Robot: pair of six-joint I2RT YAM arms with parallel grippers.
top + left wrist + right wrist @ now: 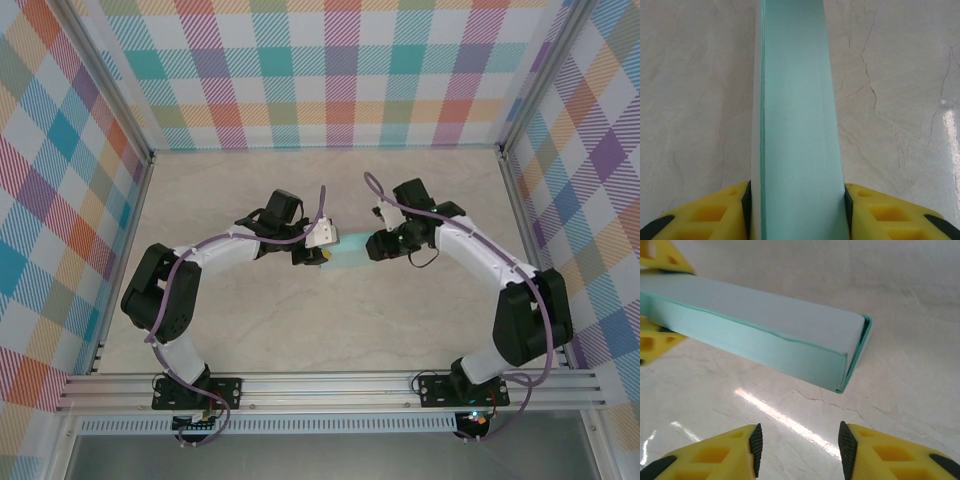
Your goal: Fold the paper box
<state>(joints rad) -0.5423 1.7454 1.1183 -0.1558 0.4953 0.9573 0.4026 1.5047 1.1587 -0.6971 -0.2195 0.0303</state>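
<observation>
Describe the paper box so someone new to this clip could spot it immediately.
Over the marbled beige table, look midway between the two arms' tips. The paper box is a slim mint-turquoise card block, one end clamped in the left tool, the other free before the open right tool. Unlike the black-and-white arms, it is plain mint.
</observation>
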